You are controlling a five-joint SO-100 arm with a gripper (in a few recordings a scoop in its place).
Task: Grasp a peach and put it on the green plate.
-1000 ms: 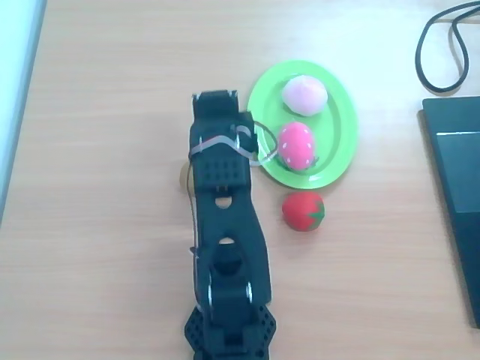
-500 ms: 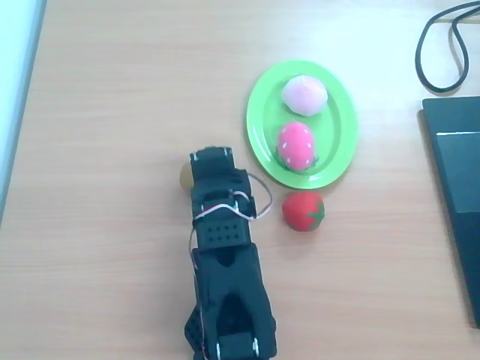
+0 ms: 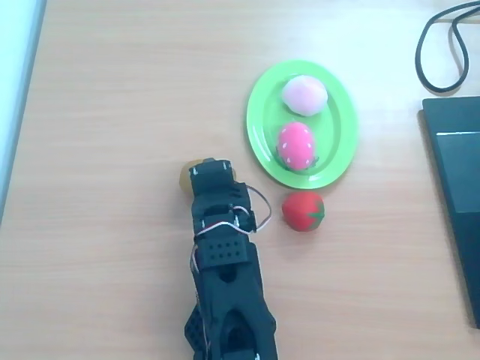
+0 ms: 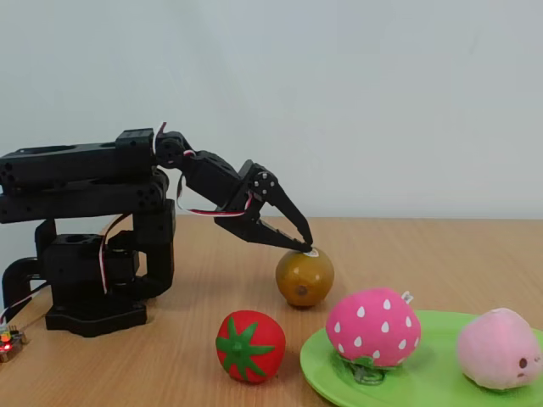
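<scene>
The pale pink peach [image 3: 304, 94] [image 4: 499, 348] lies at one end of the green plate [image 3: 259, 127] [image 4: 424, 386], next to a pink white-dotted strawberry [image 3: 297, 146] [image 4: 373, 328]. My black gripper [image 3: 211, 166] [image 4: 302, 244] is away from the plate, pulled back toward the arm's base. Its fingertips are together and hold nothing. They hover just over the top of a brown-yellow round fruit [image 3: 186, 177] [image 4: 305, 276].
A red tomato [image 3: 303, 211] [image 4: 249, 346] with green leaves sits on the table just off the plate's rim. At the right in the overhead view lie a dark flat device [image 3: 457, 187] and a black cable [image 3: 439, 45]. The table's edge [image 3: 22, 112] runs down the left.
The arm has drawn back from the plate's rim toward its base. The gripper now sits over the brown-yellow fruit; the fruits and plate have not moved.
</scene>
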